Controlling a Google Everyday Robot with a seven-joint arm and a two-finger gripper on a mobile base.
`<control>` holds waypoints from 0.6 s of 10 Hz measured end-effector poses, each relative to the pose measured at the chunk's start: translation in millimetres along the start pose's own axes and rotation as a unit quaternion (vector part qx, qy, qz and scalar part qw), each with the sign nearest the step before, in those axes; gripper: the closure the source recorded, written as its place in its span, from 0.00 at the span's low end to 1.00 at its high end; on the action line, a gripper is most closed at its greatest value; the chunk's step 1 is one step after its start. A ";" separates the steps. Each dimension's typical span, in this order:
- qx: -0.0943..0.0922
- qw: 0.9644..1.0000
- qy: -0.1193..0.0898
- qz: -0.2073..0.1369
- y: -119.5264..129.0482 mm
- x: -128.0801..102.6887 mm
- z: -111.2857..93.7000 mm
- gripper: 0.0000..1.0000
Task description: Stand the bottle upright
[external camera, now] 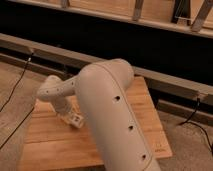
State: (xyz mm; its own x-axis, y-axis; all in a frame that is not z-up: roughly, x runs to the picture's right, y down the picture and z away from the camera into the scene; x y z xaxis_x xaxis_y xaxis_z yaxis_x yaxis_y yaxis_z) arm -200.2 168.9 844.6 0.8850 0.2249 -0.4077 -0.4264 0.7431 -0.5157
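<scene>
At the gripper (73, 120): hangs low over the left half of the wooden table (50, 146), pointing down. Cannot tell whether open or closed. As for the bottle: cannot be made out anywhere. Nearer the camera, fills the middle with the bulky pale arm (116, 115).

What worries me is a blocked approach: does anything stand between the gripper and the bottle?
Cannot say: the bottle does not show. The gripper hangs low over the left part of the wooden table, and the robot's own arm hides the table's middle. No obstacle shows on the bare wood around the gripper.
</scene>
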 end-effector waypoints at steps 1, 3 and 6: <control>0.009 1.000 -0.005 -0.026 -1.6 -3.5 -0.8 1.00; 0.034 0.997 -0.011 -0.067 -5.2 -8.0 -0.5 1.00; 0.079 0.989 -0.010 -0.127 -8.3 -9.9 2.7 1.00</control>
State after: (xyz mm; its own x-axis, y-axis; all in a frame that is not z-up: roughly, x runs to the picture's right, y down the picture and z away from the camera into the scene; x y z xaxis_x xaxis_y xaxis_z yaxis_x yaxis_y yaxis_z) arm -204.9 162.2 854.9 0.9640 0.0291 -0.2642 -0.1564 0.8659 -0.4752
